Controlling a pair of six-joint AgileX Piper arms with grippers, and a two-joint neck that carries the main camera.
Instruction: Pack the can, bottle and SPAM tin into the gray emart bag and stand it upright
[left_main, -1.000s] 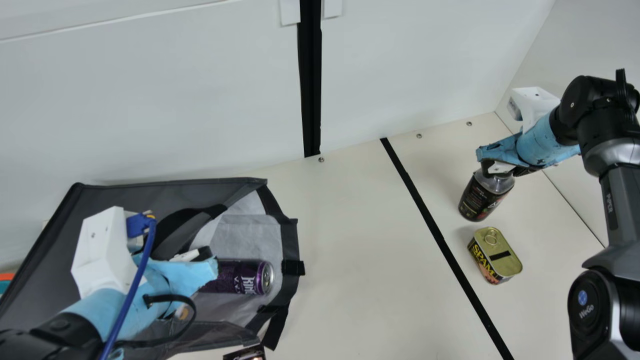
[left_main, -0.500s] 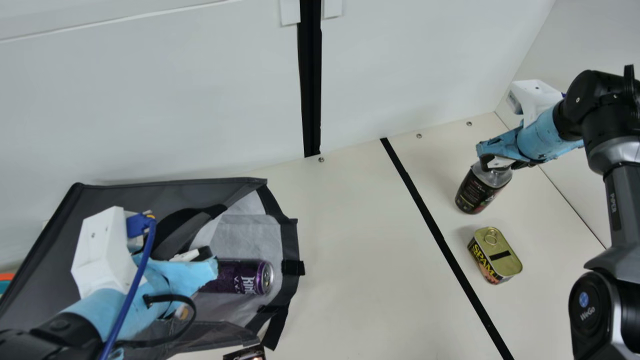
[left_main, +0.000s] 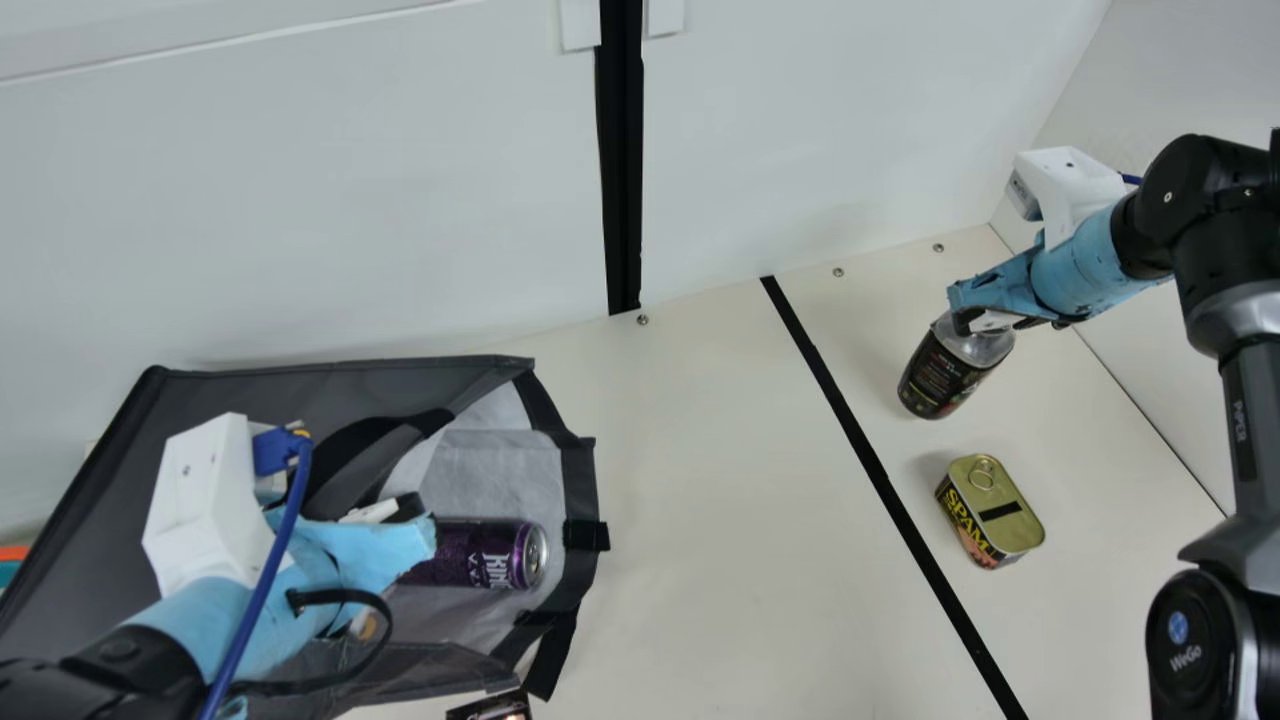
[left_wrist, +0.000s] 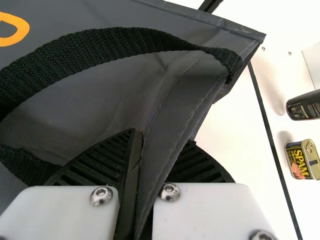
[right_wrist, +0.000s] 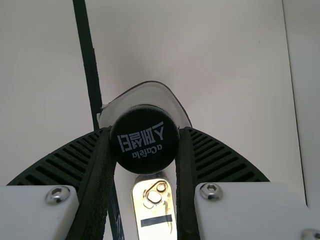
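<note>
Left gripper (left_main: 408, 508) pinched the edge (left_wrist: 172, 145) of the gray emart bag (left_main: 215, 395) at eight o'clock, can (left_main: 480, 555) inside its mouth, right gripper (left_main: 968, 320) gripped the bottle (left_main: 945, 378) by its cap (right_wrist: 144, 139) at three, SPAM tin (left_main: 992, 512) sat at four.

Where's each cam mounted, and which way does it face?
Main: on the neck, facing down over table, bag, can, bottle and tin; left arm and right arm show.
Left wrist: on that arm, facing bag past left claw.
Right wrist: on that arm, facing down past right claw at cap.
All three share bottle and tin; main and left wrist share bag.
</note>
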